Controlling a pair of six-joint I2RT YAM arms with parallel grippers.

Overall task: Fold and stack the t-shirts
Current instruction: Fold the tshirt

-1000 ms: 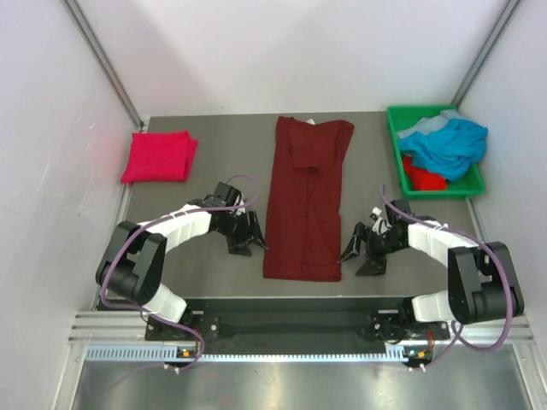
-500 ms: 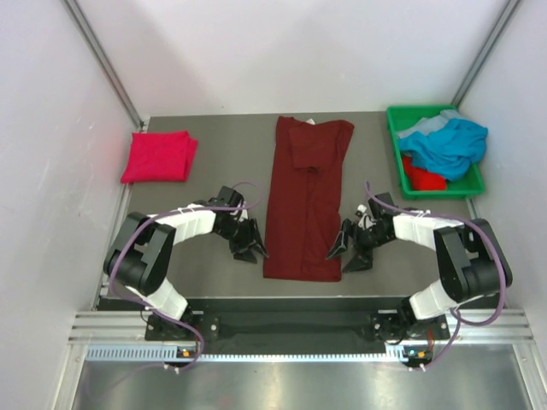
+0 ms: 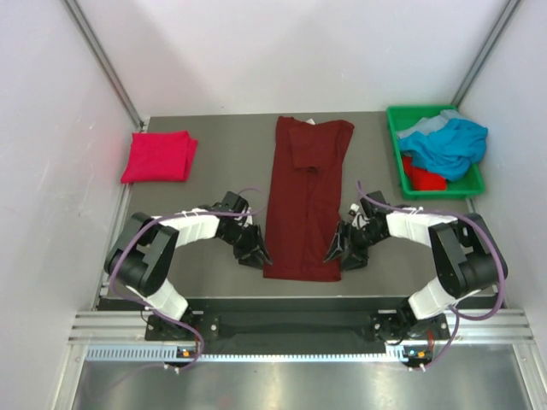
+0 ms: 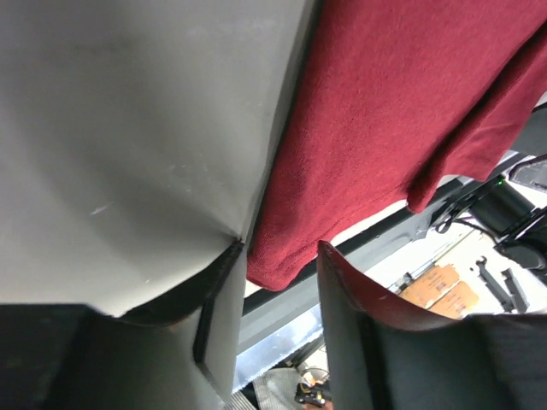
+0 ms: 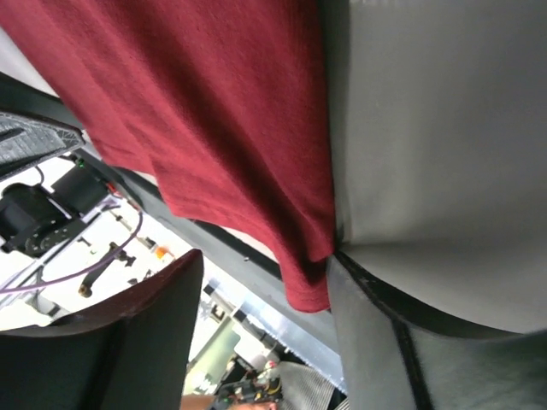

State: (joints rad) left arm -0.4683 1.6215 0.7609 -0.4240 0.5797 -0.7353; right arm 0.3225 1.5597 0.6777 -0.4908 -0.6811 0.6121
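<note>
L gripper [image 3: 255,254] and R gripper [image 3: 338,251], jaws apart, are being brought inward vs. prior frame, straddling maroon t-shirt [image 3: 303,205] hem corners. Bare table [image 3: 209,175] is being left outboard.

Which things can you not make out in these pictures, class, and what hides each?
- Top view: the red cloth in the bin is mostly covered by the blue shirt.
- Both wrist views: the maroon shirt runs off the frame.
- Top view: left end effector too small to show contact.
</note>
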